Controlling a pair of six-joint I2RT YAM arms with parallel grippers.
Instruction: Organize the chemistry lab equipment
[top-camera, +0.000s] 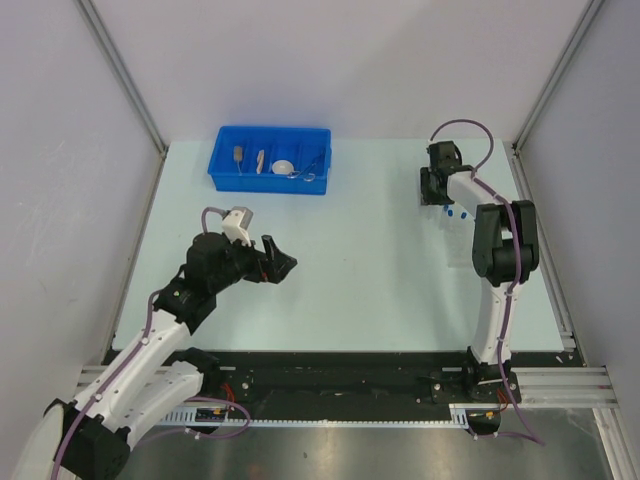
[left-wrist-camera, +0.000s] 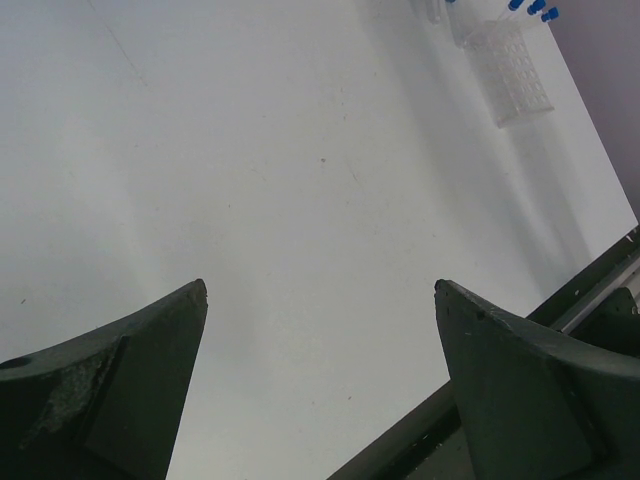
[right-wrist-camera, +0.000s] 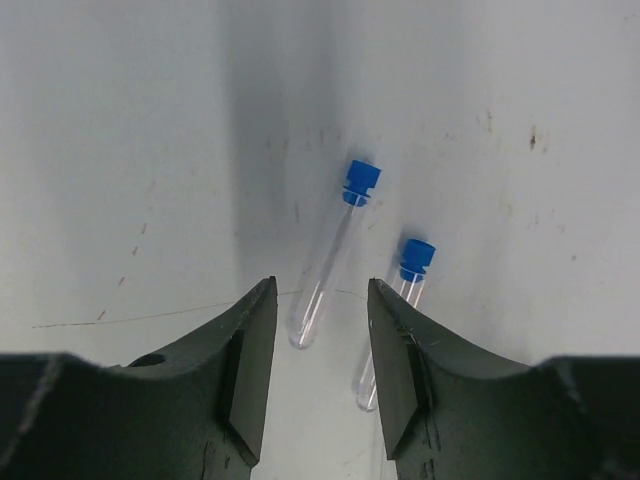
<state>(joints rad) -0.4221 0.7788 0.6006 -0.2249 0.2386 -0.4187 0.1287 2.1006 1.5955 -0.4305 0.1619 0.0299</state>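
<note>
Pale, lightly scuffed tabletop (top-camera: 350, 290) lies under the right pincer (right-wrist-camera: 320, 375). Its jaws stand partly apart, astride the closed end of a clear tube (right-wrist-camera: 325, 270) with a blue cap. Nothing is gripped yet, and a gap shows on each side. A second tube (right-wrist-camera: 405, 290) lies just beside the first, partly behind one jaw.

The step in hand looks like picking up the first tube. Next, I judge, the jaws must close on that tube alone without nudging its neighbour, then carry it to the clear rack (left-wrist-camera: 512, 80) near by.

The left pincer (left-wrist-camera: 320, 290) hovers wide open and empty over bare table. Far off on the left sits a blue bin (top-camera: 222, 178) holding a white dish (top-camera: 285, 167), tongs (top-camera: 310, 170) and wooden-handled tools (top-camera: 260, 160). Plain grey walls (top-camera: 350, 60) enclose the table.
</note>
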